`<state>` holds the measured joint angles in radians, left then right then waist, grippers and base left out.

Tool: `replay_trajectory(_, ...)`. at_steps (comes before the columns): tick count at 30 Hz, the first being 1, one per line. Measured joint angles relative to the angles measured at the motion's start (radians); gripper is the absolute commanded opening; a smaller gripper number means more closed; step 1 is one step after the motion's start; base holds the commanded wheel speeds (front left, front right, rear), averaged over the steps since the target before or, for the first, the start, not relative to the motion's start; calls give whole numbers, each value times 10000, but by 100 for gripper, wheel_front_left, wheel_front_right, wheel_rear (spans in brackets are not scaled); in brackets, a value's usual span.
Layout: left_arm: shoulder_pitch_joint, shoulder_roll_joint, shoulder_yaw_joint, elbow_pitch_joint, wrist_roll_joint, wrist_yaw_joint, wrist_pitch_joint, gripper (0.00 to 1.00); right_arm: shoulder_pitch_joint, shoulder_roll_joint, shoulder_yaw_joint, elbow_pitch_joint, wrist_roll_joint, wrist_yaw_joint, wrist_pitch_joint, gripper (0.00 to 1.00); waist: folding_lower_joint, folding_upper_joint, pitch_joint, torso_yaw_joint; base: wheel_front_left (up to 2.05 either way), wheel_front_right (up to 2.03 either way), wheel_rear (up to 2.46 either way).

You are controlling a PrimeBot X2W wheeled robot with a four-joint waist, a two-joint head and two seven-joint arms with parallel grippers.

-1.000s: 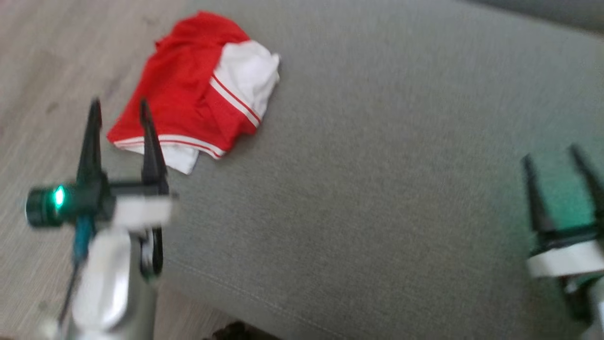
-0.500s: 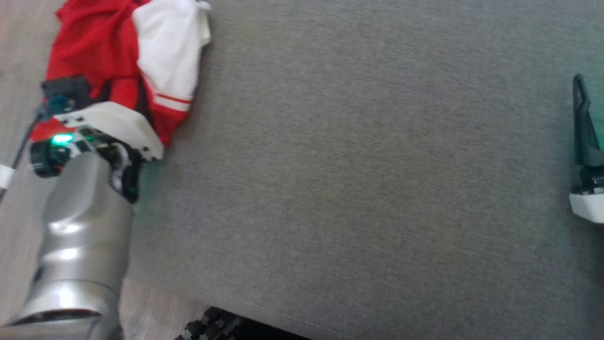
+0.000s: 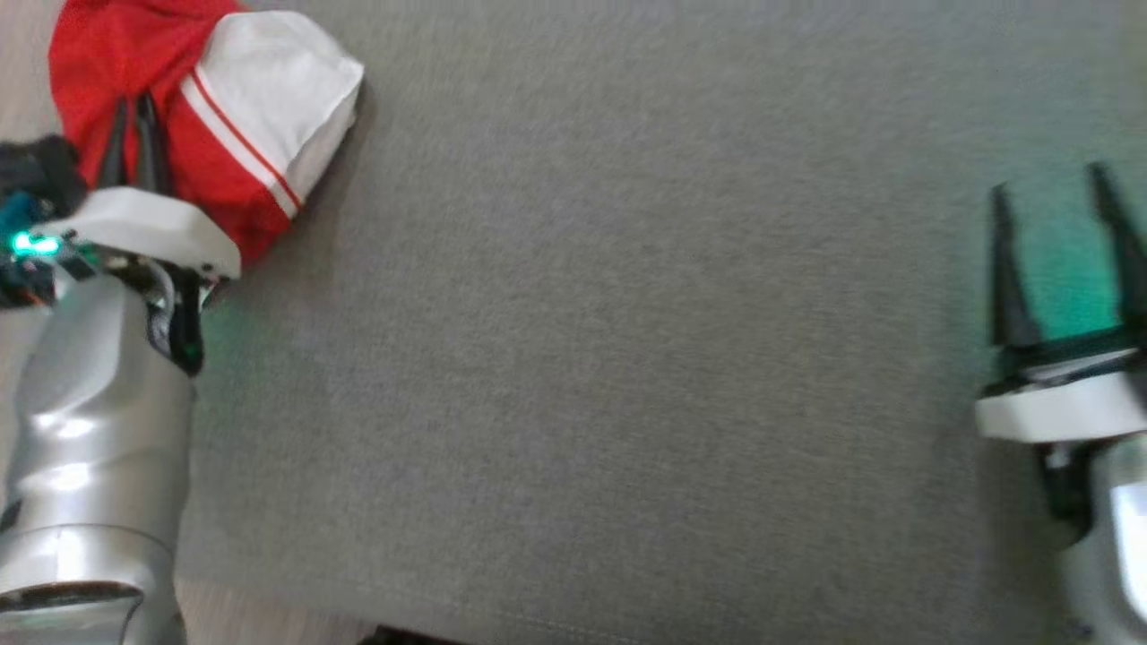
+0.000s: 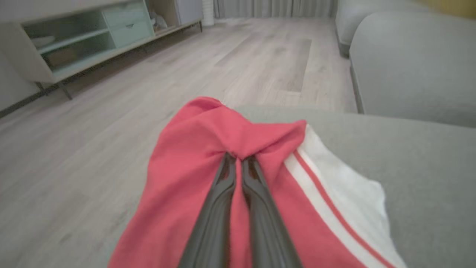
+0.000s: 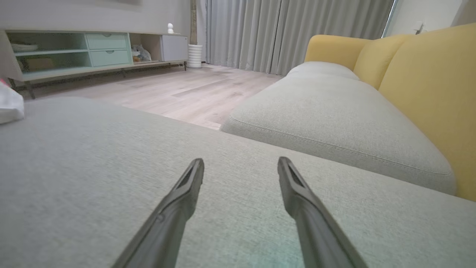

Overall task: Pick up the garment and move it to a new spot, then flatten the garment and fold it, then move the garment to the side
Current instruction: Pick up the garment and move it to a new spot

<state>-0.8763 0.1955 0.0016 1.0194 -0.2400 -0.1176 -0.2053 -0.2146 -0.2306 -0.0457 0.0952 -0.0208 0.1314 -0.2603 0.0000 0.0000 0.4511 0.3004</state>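
The garment (image 3: 206, 98) is a crumpled red piece with white panels and stripes, lying at the far left corner of the grey cushion (image 3: 627, 358). My left gripper (image 3: 132, 107) is shut on a pinched fold of its red cloth; the left wrist view shows the two fingertips pressed together at the gripper (image 4: 239, 158) with the garment (image 4: 193, 178) bunched around them. My right gripper (image 3: 1048, 193) hovers open over the cushion's right side, far from the garment. In the right wrist view that gripper (image 5: 241, 165) has nothing between its fingers, and a white bit of the garment (image 5: 9, 104) shows at the left edge.
Wooden floor (image 4: 93, 123) runs beyond the cushion's left edge. A low cabinet with shelves and drawers (image 5: 74, 52) stands along the wall. A second grey cushion (image 5: 327, 123) with yellow backrests (image 5: 427, 93) lies past the right gripper. Curtains (image 5: 290, 33) hang at the back.
My left gripper reached the garment and closed on its red cloth. The head camera shifted, so the garment now sits nearer the top left corner. The right gripper stayed open.
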Motion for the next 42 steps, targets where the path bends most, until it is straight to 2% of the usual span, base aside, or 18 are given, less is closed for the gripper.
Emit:
replay_trajectory(6, -1, 278, -848, -1960, 345, -71, -56, 0, 64, 930, 378, 242, 161, 0, 8, 100, -2, 0, -1040, -806, 0, 0, 0)
replay_trajectory(9, 12, 357, -1244, -3304, 393, -73, 433, 0, 188, 1246, 497, 341, 303, 0, 8, 100, -2, 0, -1438, -1427, 0, 0, 0)
replay_trajectory(17, 755, 280, -2368, -6753, 261, -146, 2293, 0, 262, 1668, 583, 201, 669, 0, 10, 100, -2, 1, -2179, -3343, 0, 0, 0)
replay_trajectory(22, 1319, 144, -2880, -7607, 199, -146, 2899, 0, 403, 1722, 723, -36, 752, 0, 10, 100, -1, 1, -2363, -4340, 0, 0, 0)
replay_trajectory(26, 1764, -90, -3290, -7756, 63, -146, 3108, 0, 495, 1751, 771, -165, 995, 0, 10, 100, -1, 1, -2402, -5232, 0, 0, 0)
replay_trajectory(30, 2082, -353, -3620, -7217, -167, -146, 3003, 0, 496, 1755, 780, -268, 1294, 0, 10, 100, -1, 1, -2238, -5906, 0, 0, 0)
replay_trajectory(34, 2454, -537, -4048, -5731, -125, -146, 2276, 0, 478, 1793, 1026, -297, 1369, 0, 10, 100, 2, 0, -1713, -6246, 0, 0, 0)
replay_trajectory(39, 2709, -675, -4320, -3973, -184, -146, 1081, 0, 420, 1816, 1049, -303, 1367, 0, 10, 100, 3, 0, -1408, -6301, 0, 0, 0)
replay_trajectory(40, 2704, -725, -4360, -3676, -182, -146, 819, 28, 412, 1816, 1051, -303, 1365, 0, 10, 100, 3, 0, -1416, -6264, 0, 0, 0)
replay_trajectory(41, 2695, -761, -4422, -3398, -178, -146, 554, 79, 409, 1816, 1060, -303, 1365, 0, 10, 100, 1, 0, -1437, -6219, 0, 0, 0)
replay_trajectory(42, 2694, -807, -4460, -3152, -167, -136, 297, 100, 411, 1820, 1060, -293, 1363, 0, 10, 100, 1, 0, -1471, -6173, 0, 0, 0)
